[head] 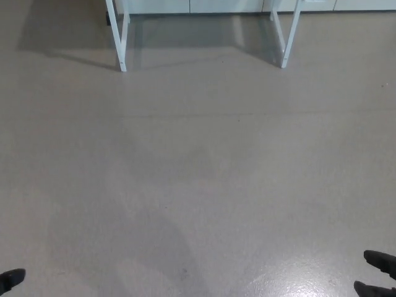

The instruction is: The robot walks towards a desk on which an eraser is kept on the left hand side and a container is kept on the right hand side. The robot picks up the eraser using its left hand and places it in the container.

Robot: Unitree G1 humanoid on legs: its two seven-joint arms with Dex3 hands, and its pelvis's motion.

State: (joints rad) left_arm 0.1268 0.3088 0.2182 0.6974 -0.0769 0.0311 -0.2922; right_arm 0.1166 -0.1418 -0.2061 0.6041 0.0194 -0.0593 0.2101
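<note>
Approaching the desk: my left hand shows only as a dark tip at the bottom corner nearest me, far short of the desk legs, and I cannot tell whether it is open or closed. My right hand hangs at the opposite bottom corner, equally far from those legs, with two dark fingers spread apart and nothing between them. Between my hands and the legs lies a wide stretch of grey floor, a glossy patch of reflected light sitting close to my right hand. At the far top edge stand the two white legs, with pale cabinet fronts just behind them. The surface itself is cut off above the frame, so the eraser and the container (both presumably up there) are out of sight. By my reckoning the task has barely begun: the walk to the desk is unfinished, and the pick-up and the drop into the container all remain.
</note>
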